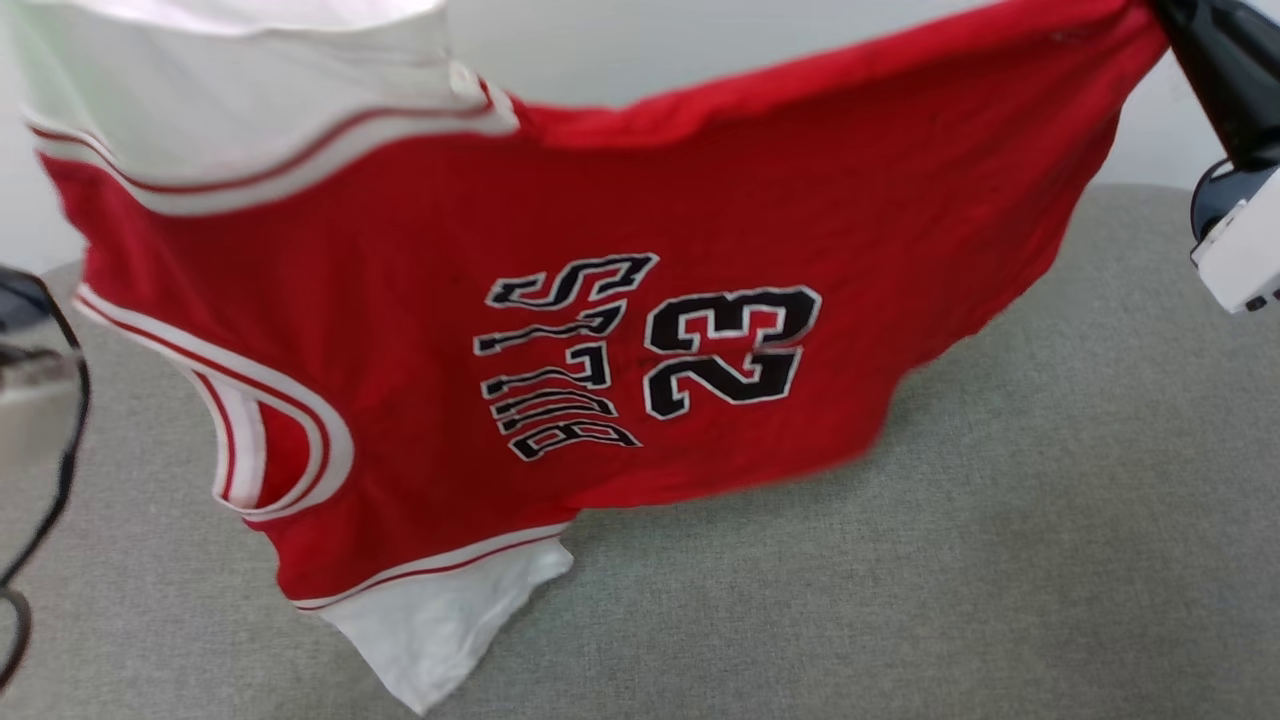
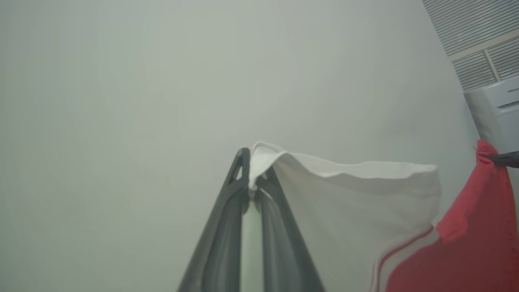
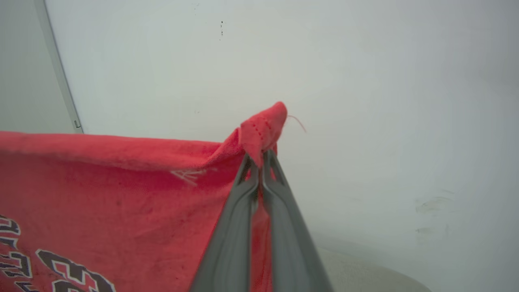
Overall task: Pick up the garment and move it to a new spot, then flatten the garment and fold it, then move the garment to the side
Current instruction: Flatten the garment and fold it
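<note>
The garment (image 1: 560, 330), a red jersey with white sleeves, hangs stretched sideways in the air, with its black "BULLS 23" print facing me. Its lower white sleeve (image 1: 440, 630) droops to the grey surface. In the left wrist view my left gripper (image 2: 252, 184) is shut on the edge of a white sleeve (image 2: 348, 194). In the right wrist view my right gripper (image 3: 259, 164) is shut on a red hem corner (image 3: 263, 125). In the head view the right gripper's dark body (image 1: 1225, 70) holds the garment's upper right corner.
A grey fabric-covered surface (image 1: 1000, 560) lies under the garment. A pale wall stands behind. Black cables (image 1: 50, 470) hang at the left edge. A white air-conditioner unit (image 2: 496, 109) stands at the far right of the left wrist view.
</note>
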Robot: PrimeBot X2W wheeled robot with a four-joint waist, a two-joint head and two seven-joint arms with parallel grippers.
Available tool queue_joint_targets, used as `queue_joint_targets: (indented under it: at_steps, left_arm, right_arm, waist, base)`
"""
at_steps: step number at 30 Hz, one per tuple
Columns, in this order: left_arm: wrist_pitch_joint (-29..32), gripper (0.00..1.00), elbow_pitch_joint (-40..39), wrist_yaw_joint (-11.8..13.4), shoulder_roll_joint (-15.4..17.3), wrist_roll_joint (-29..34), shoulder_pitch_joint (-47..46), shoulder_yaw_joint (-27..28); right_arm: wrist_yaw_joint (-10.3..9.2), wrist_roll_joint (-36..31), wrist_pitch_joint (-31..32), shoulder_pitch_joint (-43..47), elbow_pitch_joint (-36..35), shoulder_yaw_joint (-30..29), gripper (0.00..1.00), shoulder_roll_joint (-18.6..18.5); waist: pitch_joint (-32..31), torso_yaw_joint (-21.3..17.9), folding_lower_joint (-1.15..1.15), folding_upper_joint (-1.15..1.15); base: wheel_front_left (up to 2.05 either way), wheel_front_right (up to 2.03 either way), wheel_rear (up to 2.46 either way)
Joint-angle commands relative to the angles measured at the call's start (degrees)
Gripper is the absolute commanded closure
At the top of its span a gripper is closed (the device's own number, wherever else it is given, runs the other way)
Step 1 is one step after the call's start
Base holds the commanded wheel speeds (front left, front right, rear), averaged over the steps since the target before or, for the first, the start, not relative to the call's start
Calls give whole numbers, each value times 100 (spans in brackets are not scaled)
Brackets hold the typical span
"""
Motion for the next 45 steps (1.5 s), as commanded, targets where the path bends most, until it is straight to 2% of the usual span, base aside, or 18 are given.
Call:
queue_joint_targets:
  at_steps: [1,5,10,15,21,25,33,36,41,45]
  left_arm:
    - [35,100,80,19,35,31,-276,42]
    - [96,100,310,-10,86,86,-869,27]
    - [54,100,548,-162,93,91,-1521,-32]
    - [159,100,978,-394,158,104,-2585,-157]
    - [174,100,1700,-711,50,199,-4062,-425]
    - [138,100,2461,-878,-306,5,-5173,-545]
    - [-176,100,4234,-1288,-894,317,-7389,-992]
    - [-419,100,4948,-1384,-1109,484,-8020,-1135]
    - [-956,100,5938,-1493,-1442,641,-8357,-1325]
    - [-1500,100,6438,-1602,-1609,593,-7914,-1414]
  right_arm:
    - [-2,-32,-77,-126,-75,-54,100,103]
    - [-2,-148,-155,-347,-207,-120,100,220]
    - [-2,-340,-304,-620,-243,-191,100,187]
    - [-2,-562,-538,-1144,-195,-342,100,315]
    - [-2,-907,-912,-1956,122,-459,100,396]
    - [-2,-1178,-1137,-2630,583,-420,100,405]
    - [-4,-1731,-1799,-4297,1817,-389,100,445]
    - [-4,-1938,-2074,-4819,2313,-293,100,353]
    - [-5,-2161,-2598,-5371,3168,-173,100,200]
    - [-5,-2328,-2991,-5281,3740,26,100,143]
  waist:
    - [99,-69,0,0]
    - [363,-168,0,0]
    - [693,-204,0,0]
    - [1336,-261,0,0]
    - [2177,-260,0,0]
    - [2693,-224,0,0]
    - [3498,-112,0,0]
    - [3725,-24,0,0]
    - [3969,163,0,0]
    - [3965,297,0,0]
  base:
    - [0,0,0]
    - [0,0,0]
    - [0,0,0]
    - [0,0,0]
    - [0,0,0]
    - [0,0,0]
    - [0,0,0]
    - [0,0,0]
    - [0,0,0]
    - [0,0,0]
